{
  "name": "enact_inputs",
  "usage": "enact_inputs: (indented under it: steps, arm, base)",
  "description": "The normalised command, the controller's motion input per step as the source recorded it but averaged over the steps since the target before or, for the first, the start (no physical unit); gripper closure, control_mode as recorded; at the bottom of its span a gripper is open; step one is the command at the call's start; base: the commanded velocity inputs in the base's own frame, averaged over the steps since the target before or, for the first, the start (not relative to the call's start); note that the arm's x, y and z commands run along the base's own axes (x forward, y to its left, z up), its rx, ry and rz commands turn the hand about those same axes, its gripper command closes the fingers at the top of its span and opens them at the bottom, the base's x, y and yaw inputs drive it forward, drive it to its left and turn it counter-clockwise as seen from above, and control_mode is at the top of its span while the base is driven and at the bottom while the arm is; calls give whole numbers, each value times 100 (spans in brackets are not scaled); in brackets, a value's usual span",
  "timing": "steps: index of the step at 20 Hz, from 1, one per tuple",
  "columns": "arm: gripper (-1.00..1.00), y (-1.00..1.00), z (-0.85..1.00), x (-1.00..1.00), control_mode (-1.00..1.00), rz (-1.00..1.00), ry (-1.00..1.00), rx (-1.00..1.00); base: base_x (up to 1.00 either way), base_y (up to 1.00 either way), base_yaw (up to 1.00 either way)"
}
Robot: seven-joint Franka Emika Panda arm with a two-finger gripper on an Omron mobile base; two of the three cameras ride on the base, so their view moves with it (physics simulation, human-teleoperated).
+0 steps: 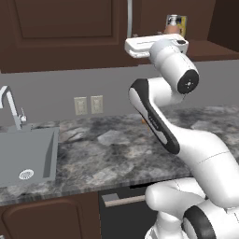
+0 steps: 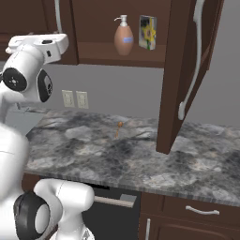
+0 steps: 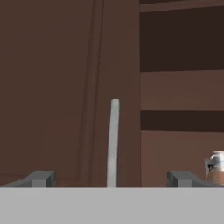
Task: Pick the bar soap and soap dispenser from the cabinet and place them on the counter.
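Note:
The brown soap dispenser (image 2: pixel 123 38) stands upright on the shelf of the open cabinet (image 2: pixel 117 54), next to a flat yellow-and-blue box (image 2: pixel 147 32). Its pump top (image 3: pixel 215 164) shows at the right edge of the hand view. My gripper (image 3: pixel 111 179) is open and holds nothing. It is raised to shelf height, left of the dispenser, and faces the shut left door's silver handle (image 3: pixel 113 140). In the left base view my white hand (image 1: pixel 154 45) partly covers the dispenser (image 1: pixel 173 21). A tiny orange thing with a thin stem lies on the counter (image 2: pixel 93 154) near the back wall.
The cabinet's right door (image 2: pixel 185 70) hangs open over the counter, its long handle (image 2: pixel 190 75) facing out. A grey sink (image 1: pixel 23 154) with a faucet (image 1: pixel 11 107) sits at the left. Two wall outlets (image 1: pixel 88 105) are on the back wall.

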Motion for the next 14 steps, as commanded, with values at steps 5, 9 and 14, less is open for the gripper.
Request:
enact_inputs:
  steps: [5,9,14]
  arm:
    - [-100,4,0,46,-100,0,0,0]
    - [-100,11,0,49,-100,0,0,0]
    - [-100,16,0,50,-100,0,0,0]
  base:
    - [0,0,0]
    - [0,0,0]
    - [0,0,0]
